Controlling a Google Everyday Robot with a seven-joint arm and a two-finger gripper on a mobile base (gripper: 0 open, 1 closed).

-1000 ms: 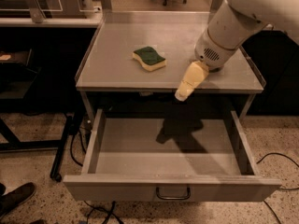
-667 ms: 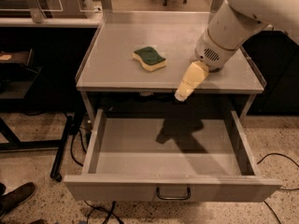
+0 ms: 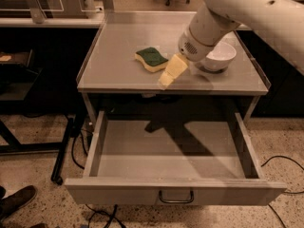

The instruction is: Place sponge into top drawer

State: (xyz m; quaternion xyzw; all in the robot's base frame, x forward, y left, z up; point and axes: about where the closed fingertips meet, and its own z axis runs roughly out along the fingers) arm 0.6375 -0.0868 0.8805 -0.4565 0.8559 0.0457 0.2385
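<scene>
Camera view, asks the desk: which step is this?

Reporter: The reach, by my reading. The sponge (image 3: 152, 59) lies flat on the grey worktop (image 3: 118, 46), green scrub face up, and has not been picked up. The white arm (image 3: 228, 8) angles down from upper right, and its pale yellow jaws hang just beside the sponge's right end, pointing down and left. I cannot tell whether they are spread or pressed together. They hold nothing.

Desk: And the destination?

Reporter: The top drawer (image 3: 118, 194) stands pulled out below the worktop's front edge, showing a bare floor. Its dark loop handle (image 3: 175, 197) sits at the centre of the flat front panel.

Desk: What does the next move call for?

Reporter: Likely a short shift left to centre over the sponge, then a close across its narrow width. A white bowl (image 3: 219, 56) sits behind the wrist, so the arm has little room on that side.

Desk: Materials?

Reporter: Soft wavy-edged foam, pale yellow under a coarse green pad, should give under pressure. The worktop and drawer are matte grey metal, and the bowl looks smooth and glossy.
</scene>
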